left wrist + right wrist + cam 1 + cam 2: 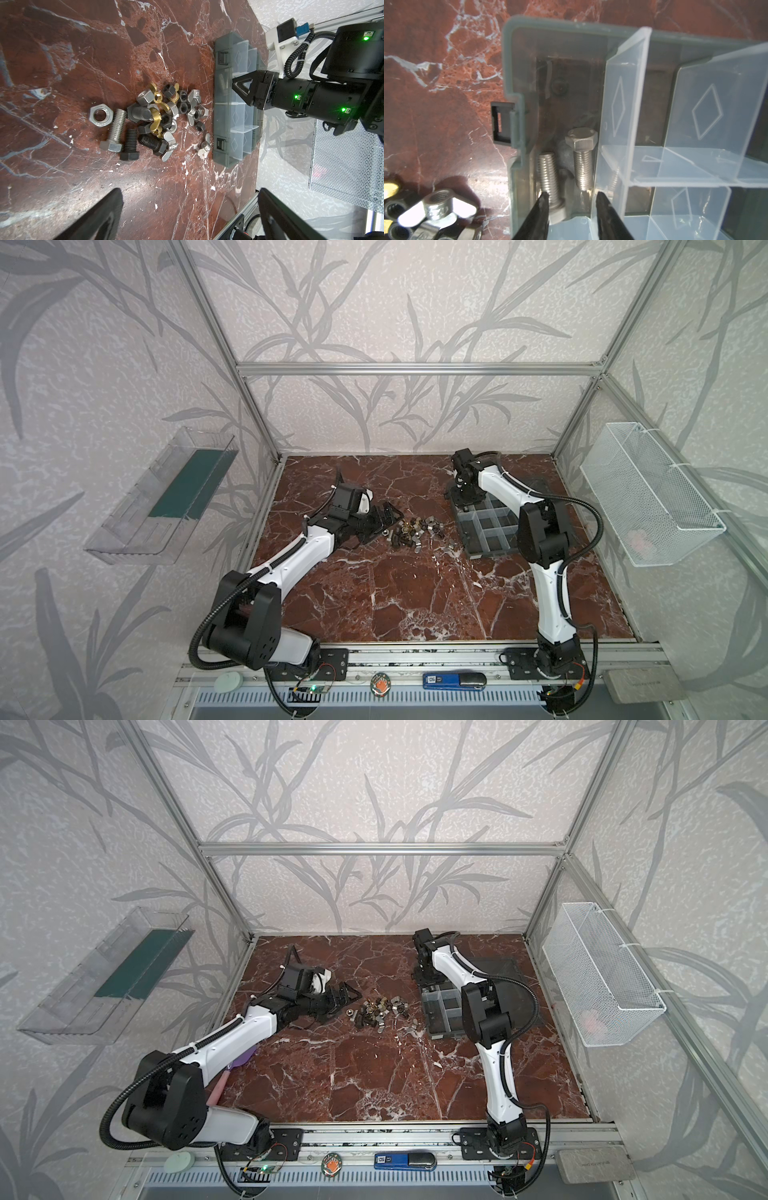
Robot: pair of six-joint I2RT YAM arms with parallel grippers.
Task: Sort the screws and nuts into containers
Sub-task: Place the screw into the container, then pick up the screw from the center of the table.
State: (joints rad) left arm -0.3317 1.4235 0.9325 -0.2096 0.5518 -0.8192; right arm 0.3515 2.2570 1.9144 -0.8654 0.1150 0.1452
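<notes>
The screws and nuts [415, 531] [380, 1013] lie in a loose pile mid-table: silver and black bolts, hex nuts, brass and silver wing nuts [153, 116]. The containers are compartments of a grey organizer box [486, 531] [440, 1015] [222, 116] just right of the pile. My right gripper [460, 497] [572, 194] points down into the box's far corner compartment [508, 62], jaws apart and gripping nothing. Two silver bolts [548, 176] [583, 162] lie in that compartment; one rests against a fingertip. My left gripper [384, 524] [190, 193] stands wide open and empty, raised beside the pile's left edge.
The box's smoky lid [494, 969] lies open behind the right arm. A white wire-mesh basket [648, 497] hangs on the right wall and a clear bin with a green strip [166, 497] on the left wall. One wing nut [204, 147] lies apart, near the box.
</notes>
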